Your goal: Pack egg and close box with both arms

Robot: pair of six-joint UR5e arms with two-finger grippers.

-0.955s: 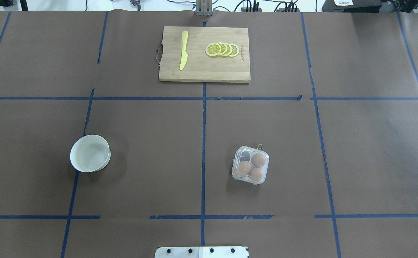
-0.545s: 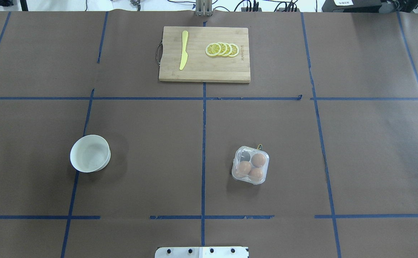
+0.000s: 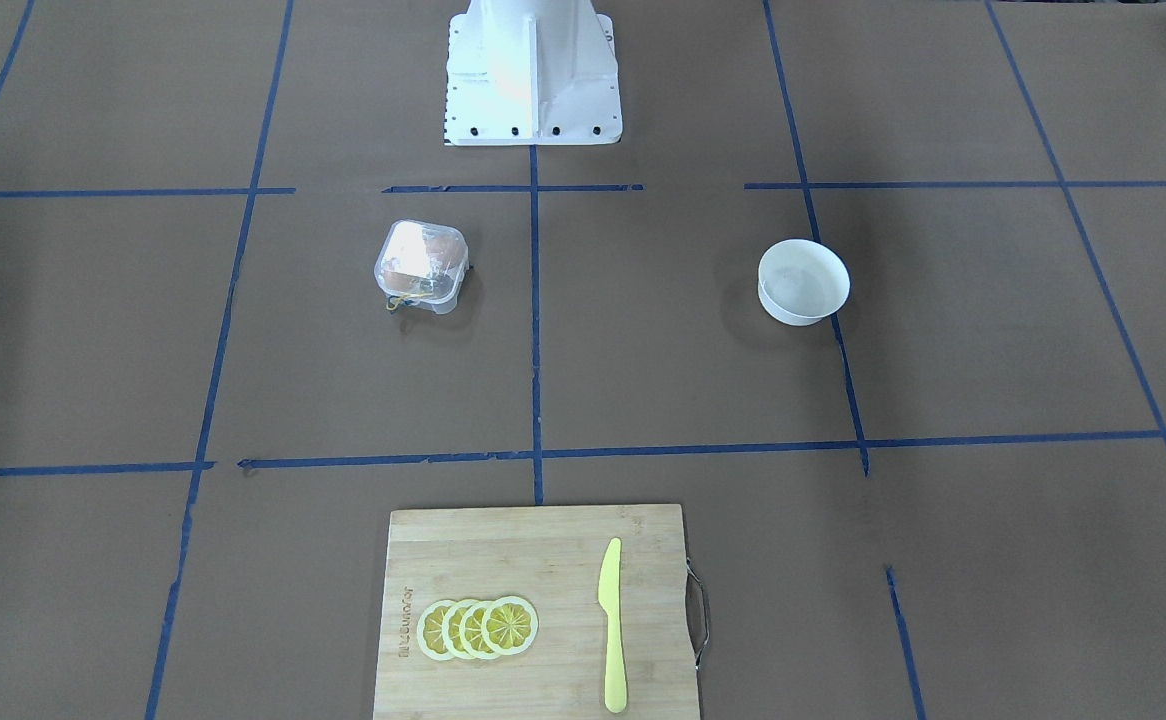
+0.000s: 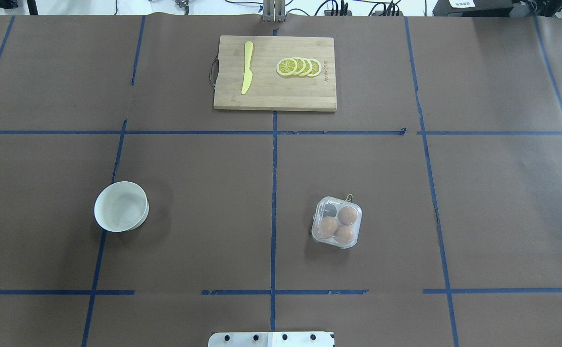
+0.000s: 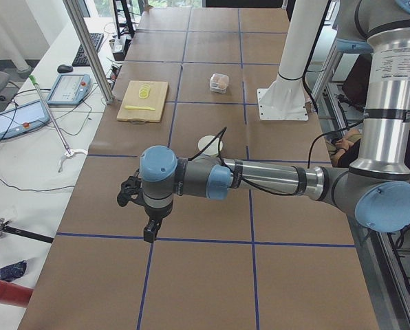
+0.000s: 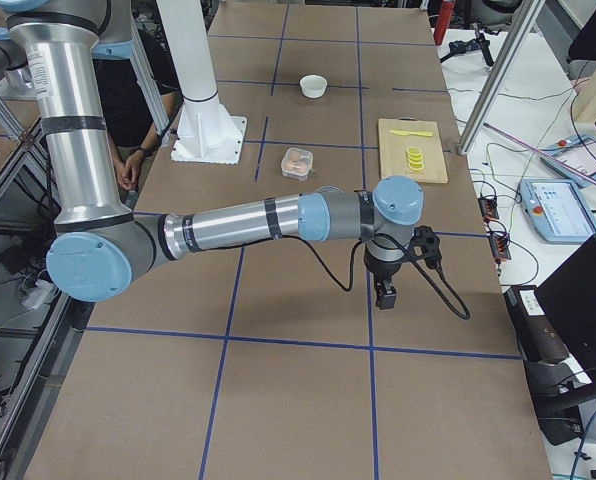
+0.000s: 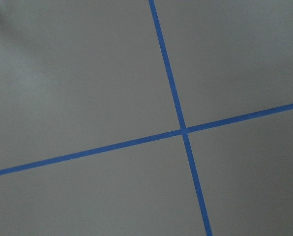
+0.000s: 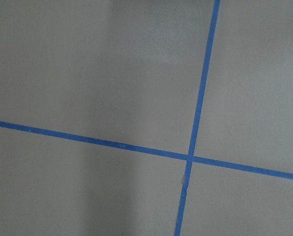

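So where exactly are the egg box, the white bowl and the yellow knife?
box (image 4: 328,210), overhead view, on its one egg-free cell.
white bowl (image 4: 119,206), overhead view, on its bare inside.
yellow knife (image 4: 247,67), overhead view, on its middle.

My left arm (image 5: 274,180) and right arm (image 6: 228,222) reach outward, forearms level; left gripper (image 5: 150,234) and right gripper (image 6: 385,296) point down, grip unreadable.

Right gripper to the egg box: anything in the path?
Nothing visible. The right gripper hangs above the table near its right end, with only bare surface between it and the box. The cutting board sits farther out, off that line. The bowl is on the left half.
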